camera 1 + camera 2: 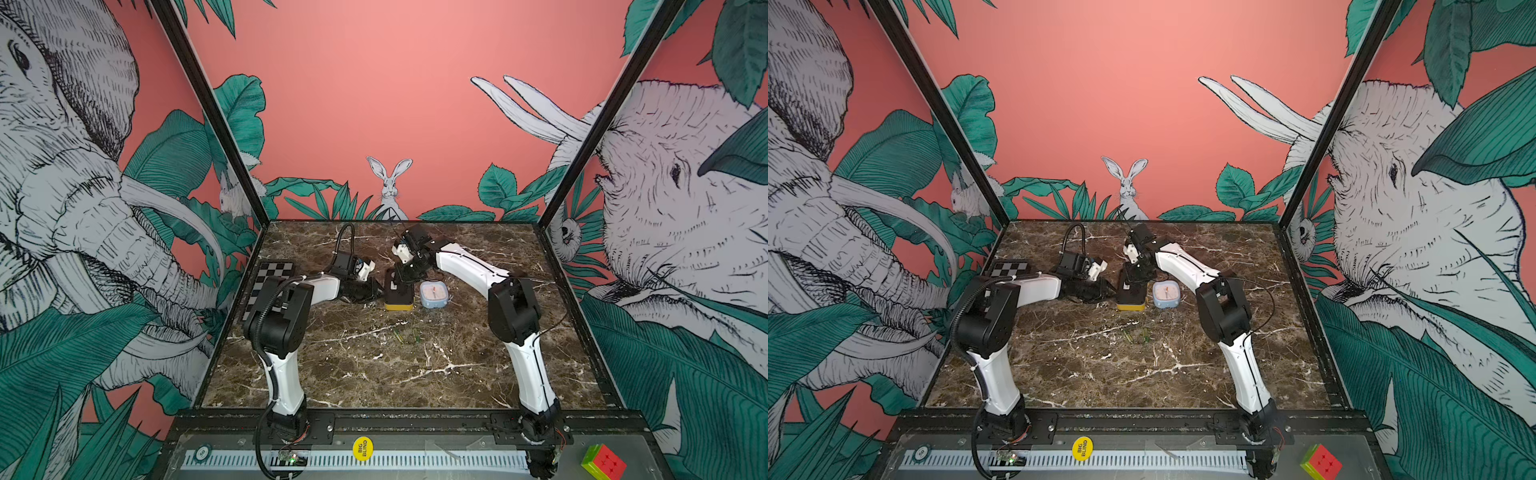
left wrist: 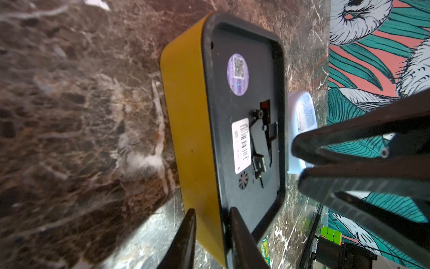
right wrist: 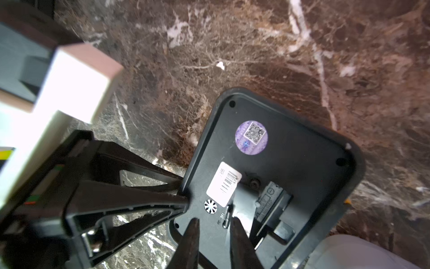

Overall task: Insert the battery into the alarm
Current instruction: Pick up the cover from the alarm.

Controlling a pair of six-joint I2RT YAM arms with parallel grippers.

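Note:
The alarm (image 1: 399,296), yellow with a black back, lies face down mid-table. My left gripper (image 2: 212,210) is shut on its left edge, one finger on the yellow side, the other inside the black rim. My right gripper (image 3: 214,222) hovers just above the alarm's back (image 3: 267,163) beside the switch slot, its jaws a little apart and open, with nothing between them. Next to it is the dark battery recess (image 3: 272,200). Two green batteries (image 1: 400,337) (image 1: 417,336) lie on the marble in front of the alarm; one battery (image 2: 265,248) shows in the left wrist view.
A small pale blue clock (image 1: 434,294) sits right beside the alarm. A checkerboard (image 1: 270,282) lies at the table's left edge. On the front rail are a colour cube (image 1: 603,463) and a yellow chip (image 1: 362,449). Both arms reach in over the marble table (image 1: 374,374).

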